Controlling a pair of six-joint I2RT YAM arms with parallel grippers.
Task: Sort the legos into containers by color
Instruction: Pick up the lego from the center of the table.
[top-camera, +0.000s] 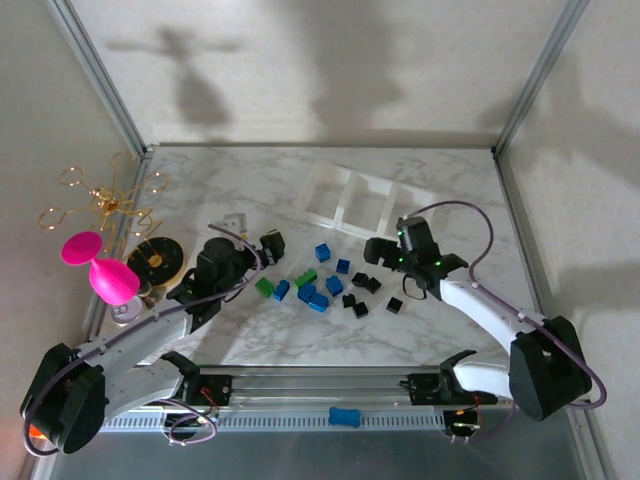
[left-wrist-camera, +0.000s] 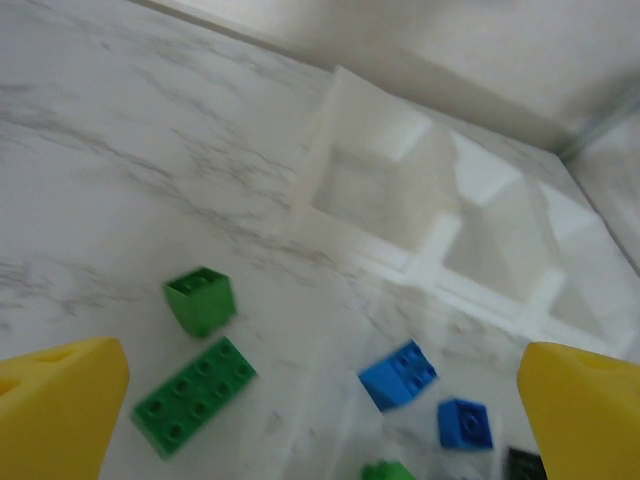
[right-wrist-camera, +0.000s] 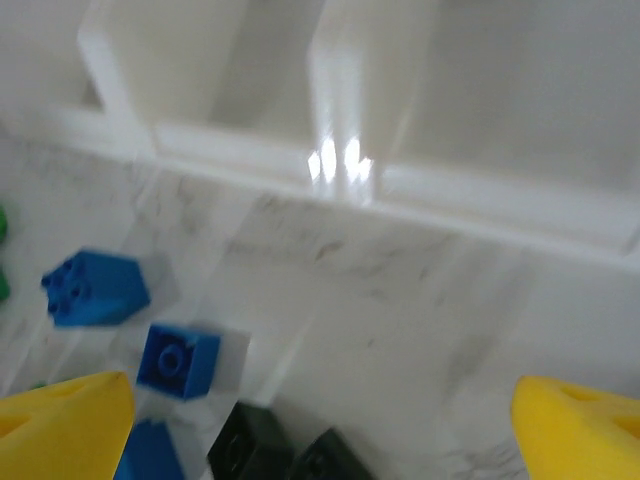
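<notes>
Green, blue and black legos (top-camera: 318, 285) lie scattered mid-table between my two grippers. The white containers (top-camera: 365, 200) stand in a row behind them. My left gripper (top-camera: 270, 245) is open at the pile's left edge; in its wrist view the left gripper (left-wrist-camera: 320, 420) hangs over bare marble, with a small green brick (left-wrist-camera: 200, 298), a green plate (left-wrist-camera: 192, 393) and a blue brick (left-wrist-camera: 398, 374) ahead and the containers (left-wrist-camera: 430, 220) beyond. My right gripper (top-camera: 385, 250) is open at the pile's right; the right gripper (right-wrist-camera: 320, 430) faces blue bricks (right-wrist-camera: 178, 360), black bricks (right-wrist-camera: 250, 445) and the containers' rim (right-wrist-camera: 350, 170).
A pink goblet (top-camera: 100, 270), a gold wire stand (top-camera: 100, 200) and a black disc (top-camera: 155, 258) crowd the left side. A blue oblong piece (top-camera: 343, 416) lies on the front rail. Metal frame posts (top-camera: 105, 85) rise at the back corners.
</notes>
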